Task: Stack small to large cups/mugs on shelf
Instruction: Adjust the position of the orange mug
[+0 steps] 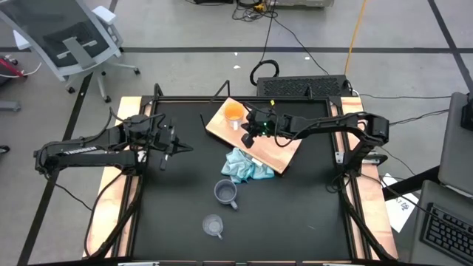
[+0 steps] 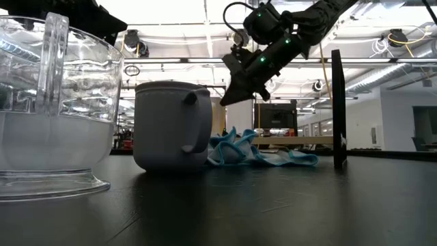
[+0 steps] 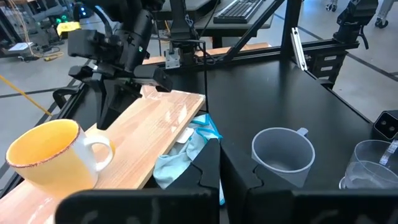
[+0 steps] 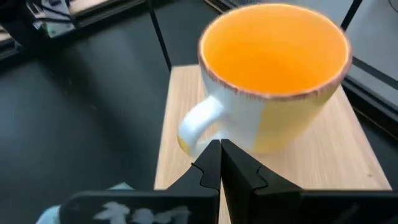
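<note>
Both claws are pressed together, empty; my right claw (image 4: pixel 220 163) beside the orange mug's (image 4: pixel 273 74) handle could shove it off the shelf (image 4: pixel 348 165).

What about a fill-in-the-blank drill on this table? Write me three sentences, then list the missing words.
1. The orange mug stands upright on the ____.
2. The right gripper, fingers shut, hovers over the shelf beside the orange mug's ____.
3. The light blue cloth lies between the shelf and the ____ mug.

Missing words: shelf; handle; grey-blue
</note>
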`<state>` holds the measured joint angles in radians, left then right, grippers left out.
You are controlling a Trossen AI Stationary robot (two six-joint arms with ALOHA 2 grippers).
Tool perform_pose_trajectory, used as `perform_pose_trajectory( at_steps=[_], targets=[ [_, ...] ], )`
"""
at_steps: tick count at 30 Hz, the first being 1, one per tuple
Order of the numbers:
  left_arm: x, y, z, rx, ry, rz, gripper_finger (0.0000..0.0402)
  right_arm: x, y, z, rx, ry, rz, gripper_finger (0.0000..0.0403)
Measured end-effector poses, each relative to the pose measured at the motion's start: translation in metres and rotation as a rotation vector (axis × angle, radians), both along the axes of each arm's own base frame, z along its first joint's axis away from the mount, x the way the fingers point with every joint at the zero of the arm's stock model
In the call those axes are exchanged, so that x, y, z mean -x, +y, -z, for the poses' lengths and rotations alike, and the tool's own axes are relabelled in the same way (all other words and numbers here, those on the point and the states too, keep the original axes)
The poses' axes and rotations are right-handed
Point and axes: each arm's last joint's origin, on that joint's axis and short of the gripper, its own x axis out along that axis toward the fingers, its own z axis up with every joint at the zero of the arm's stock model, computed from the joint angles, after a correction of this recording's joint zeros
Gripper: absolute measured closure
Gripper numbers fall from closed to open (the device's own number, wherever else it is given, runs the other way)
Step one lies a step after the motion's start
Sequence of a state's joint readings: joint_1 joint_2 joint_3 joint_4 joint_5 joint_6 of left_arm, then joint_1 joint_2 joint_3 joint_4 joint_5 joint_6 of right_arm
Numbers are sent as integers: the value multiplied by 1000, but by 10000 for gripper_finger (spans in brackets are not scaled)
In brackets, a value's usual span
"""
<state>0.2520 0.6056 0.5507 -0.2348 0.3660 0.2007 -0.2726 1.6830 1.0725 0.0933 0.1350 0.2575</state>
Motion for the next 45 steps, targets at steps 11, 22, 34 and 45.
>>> perform_pose_trajectory(
  at_steps=[11,22,34,45],
  targets=[
    [0,0,0,7,0,8,399,0,0,1,-2,-6,1,403],
    [0,-2,0,34,-3,49,375,-3,1,7,-23,3,-35,403],
    [0,-2,1,55,12,44,399,-19,-8,23,-21,47,-15,403],
    [0,-4,2,49,19,59,370,-22,-6,19,-3,33,-13,403]
  ],
)
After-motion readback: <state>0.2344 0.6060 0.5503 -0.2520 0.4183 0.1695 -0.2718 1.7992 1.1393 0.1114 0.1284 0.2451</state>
